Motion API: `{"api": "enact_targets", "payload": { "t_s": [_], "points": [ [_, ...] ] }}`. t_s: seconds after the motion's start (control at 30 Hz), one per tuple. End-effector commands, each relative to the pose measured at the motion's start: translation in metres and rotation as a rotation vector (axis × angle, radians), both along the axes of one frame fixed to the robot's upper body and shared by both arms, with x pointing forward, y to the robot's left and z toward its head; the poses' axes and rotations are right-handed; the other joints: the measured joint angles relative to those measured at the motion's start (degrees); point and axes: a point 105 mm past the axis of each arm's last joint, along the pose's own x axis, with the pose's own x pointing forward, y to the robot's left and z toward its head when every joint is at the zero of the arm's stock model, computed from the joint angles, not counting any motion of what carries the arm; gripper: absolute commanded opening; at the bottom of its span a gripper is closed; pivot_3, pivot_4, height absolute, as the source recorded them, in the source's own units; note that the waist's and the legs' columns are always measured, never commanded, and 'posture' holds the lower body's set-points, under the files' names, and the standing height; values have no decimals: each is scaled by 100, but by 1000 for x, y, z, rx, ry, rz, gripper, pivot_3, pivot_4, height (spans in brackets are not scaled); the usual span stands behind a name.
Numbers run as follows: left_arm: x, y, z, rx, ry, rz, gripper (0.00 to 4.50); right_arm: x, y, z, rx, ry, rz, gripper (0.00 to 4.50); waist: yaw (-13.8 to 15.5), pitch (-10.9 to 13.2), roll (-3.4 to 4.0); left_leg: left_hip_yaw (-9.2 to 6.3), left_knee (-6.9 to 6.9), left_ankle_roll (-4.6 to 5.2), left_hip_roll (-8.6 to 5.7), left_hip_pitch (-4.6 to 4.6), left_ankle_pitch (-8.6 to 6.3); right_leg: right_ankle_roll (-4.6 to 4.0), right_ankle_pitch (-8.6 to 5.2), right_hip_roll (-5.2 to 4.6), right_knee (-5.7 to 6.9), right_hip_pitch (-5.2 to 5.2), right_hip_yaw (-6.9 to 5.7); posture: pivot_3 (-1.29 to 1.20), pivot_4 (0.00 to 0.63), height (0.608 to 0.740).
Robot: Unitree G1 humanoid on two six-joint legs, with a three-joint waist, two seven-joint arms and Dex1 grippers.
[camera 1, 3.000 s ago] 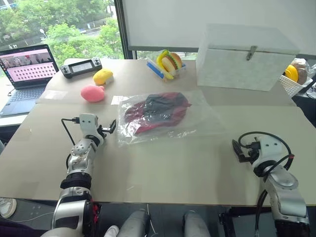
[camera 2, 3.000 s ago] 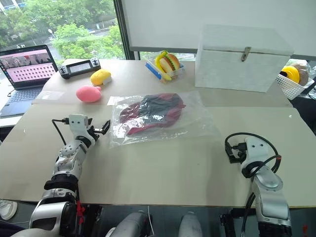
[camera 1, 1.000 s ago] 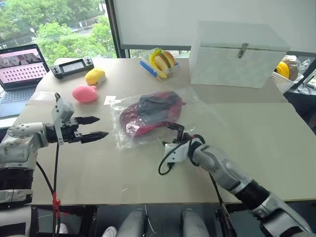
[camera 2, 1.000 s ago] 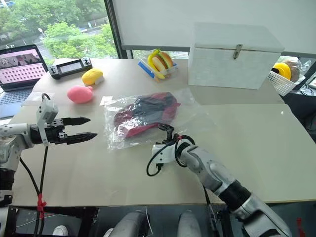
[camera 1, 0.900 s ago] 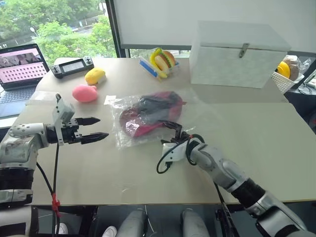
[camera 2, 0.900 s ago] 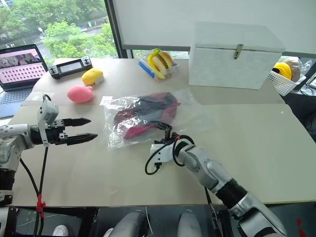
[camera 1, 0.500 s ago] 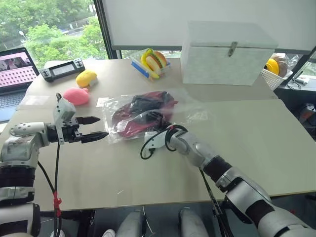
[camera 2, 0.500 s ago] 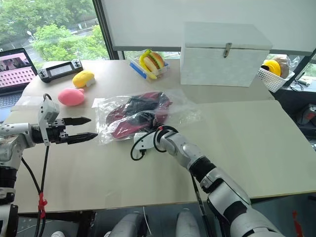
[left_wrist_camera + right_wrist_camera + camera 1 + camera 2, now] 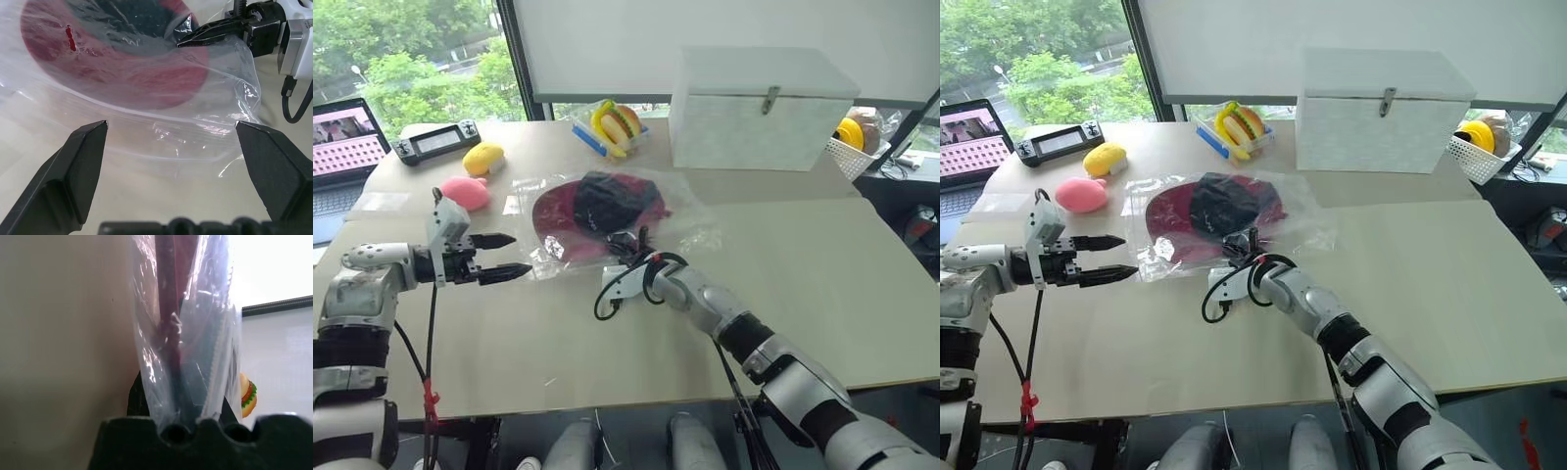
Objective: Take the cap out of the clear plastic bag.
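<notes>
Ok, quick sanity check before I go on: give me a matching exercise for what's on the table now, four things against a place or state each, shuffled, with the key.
Things
1. cap
2. left gripper
3. right gripper
4. pink toy

Places or states
A. open, off the table, pointing at the bag's left edge
B. shut on the clear plastic bag at its near edge
C. inside the bag, its dark lining showing
D. on the table beside the yellow toy, outside the bag

Pairs: 1-C, 2-A, 3-B, 4-D

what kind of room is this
Probably an office or lab set up for robot trials: a laptop and a handheld controller sit on a table by a window, with toy food as props.
</notes>
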Motion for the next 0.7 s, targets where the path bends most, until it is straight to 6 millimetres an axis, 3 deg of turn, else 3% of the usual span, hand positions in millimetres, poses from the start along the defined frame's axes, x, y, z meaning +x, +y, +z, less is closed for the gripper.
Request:
{"api": "enact_targets", "payload": {
  "t_s": [0.03, 0.13, 0.27, 0.37, 0.5, 0.7],
  "points": [
    [4, -3, 9, 7, -46, -17, 4500, -6, -11, -32, -67, 61, -35, 38, -2, -1, 0, 0, -3, 0, 2, 1, 0, 0, 0, 2, 0, -1, 0, 0, 150, 740],
    [5, -5, 8, 7, -48, -18, 4500, -6, -25, -11, -62, -53, -26, 38, 25, 0, 1, 0, -6, 0, 0, -2, 0, -1, 0, 1, 0, -4, 0, 0, 150, 740],
    [7, -7, 8, -1, -46, -20, 4500, -18, -47, 13, -174, -284, 122, 38, 140, 3, 3, 1, -4, -3, -7, -18, 2, -1, 0, -2, -7, -14, 3, 0, 150, 740],
    [8, -9, 7, -3, -41, -22, 4500, -32, -59, 11, -297, -382, 279, 38, 175, 4, 1, 2, -5, -10, -9, -20, 6, -4, -3, -3, -11, -13, 2, 0, 150, 740],
    [12, -13, 6, -11, -33, -38, 4500, -71, -63, 0, -407, -467, 647, 38, 135, 5, 2, 22, -8, -12, -6, -22, 7, -21, -13, -7, -7, -17, 7, 0, 150, 740],
    [14, -17, 6, -10, -27, -54, 4500, -94, -73, -5, -389, -496, 865, 38, 115, 6, 0, 29, -15, -17, -5, -29, 10, -47, -26, -6, -3, -13, 12, 0, 150, 740]
  ]
}}
